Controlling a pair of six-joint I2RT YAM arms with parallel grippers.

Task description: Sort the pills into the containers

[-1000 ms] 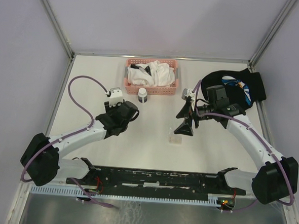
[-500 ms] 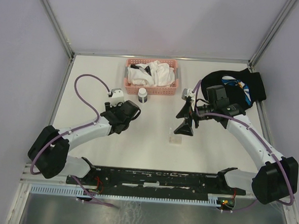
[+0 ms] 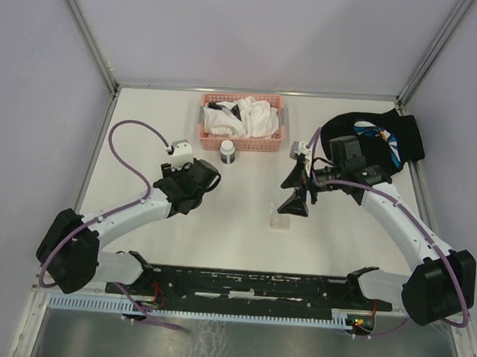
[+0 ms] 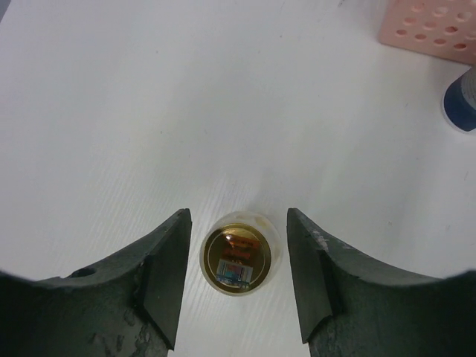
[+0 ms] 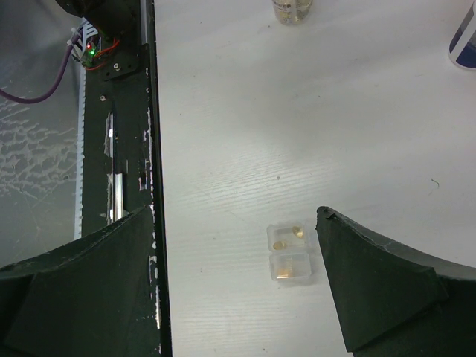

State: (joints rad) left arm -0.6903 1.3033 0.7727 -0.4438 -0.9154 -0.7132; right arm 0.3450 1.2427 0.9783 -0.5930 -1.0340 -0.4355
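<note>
Over the last second only the left arm is seen to shift: in the top view its elbow and cable loop are drawn inward and then swung back out, while the wrist is kept over almost the same spot near the bottle (image 3: 227, 152) in front of the pink basket (image 3: 242, 122). The left gripper (image 4: 238, 218) is now held low with its jaws apart on either side of a small jar (image 4: 238, 256), a thin gap of table (image 4: 149, 111) being left on each side, so the jar is judged to be straddled but not yet gripped. The right arm is not seen to have moved; the right gripper (image 5: 232, 212) is held above the table with its jaws wide apart and nothing between them. The clear box (image 5: 288, 254) lies below it on the table, near the black front rail, well apart from the jar. A few pills (image 5: 280, 245) are already lodged in it, two in one compartment and one in the other. The small adjustment is read as a final alignment on the jar, so a closing of the left jaws is expected before more pills can be brought to the box
</note>
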